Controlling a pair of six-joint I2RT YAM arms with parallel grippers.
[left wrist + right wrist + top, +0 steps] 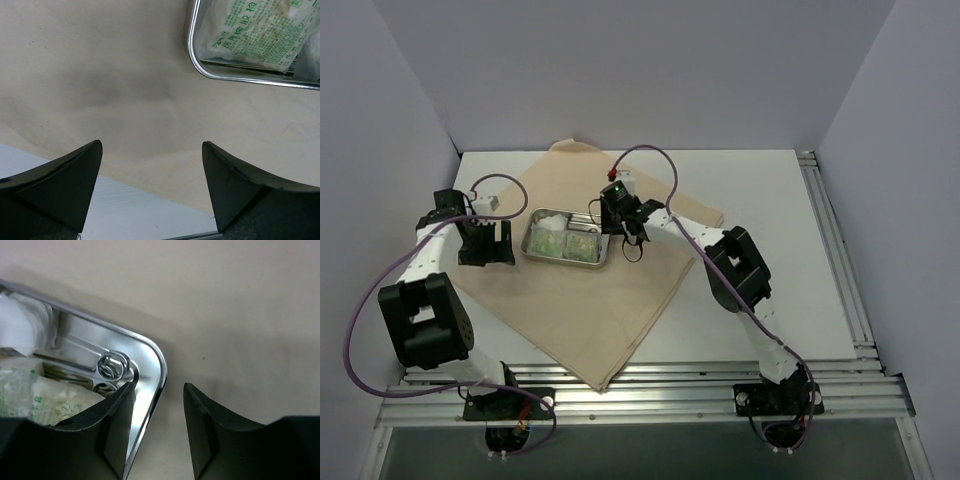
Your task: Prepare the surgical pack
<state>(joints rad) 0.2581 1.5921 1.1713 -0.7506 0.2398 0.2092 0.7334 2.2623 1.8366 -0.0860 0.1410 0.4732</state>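
The tan cloth sheet [590, 300] lies spread flat on the table. The steel tray [532, 217] sits on it and holds green packets [582, 246], white gauze [20, 322] and forceps, whose ring handles [111, 367] show in the right wrist view. My right gripper [619, 222] is open at the tray's right end, straddling its rim [159, 371], one finger inside and one outside. My left gripper [487, 243] is open and empty over the cloth's left edge [150, 165], left of the tray [240, 77].
White walls enclose the table on three sides. A metal rail [835, 250] runs along the right edge and slotted rails [650, 385] along the front. Bare white tabletop [780, 270] lies right of the cloth.
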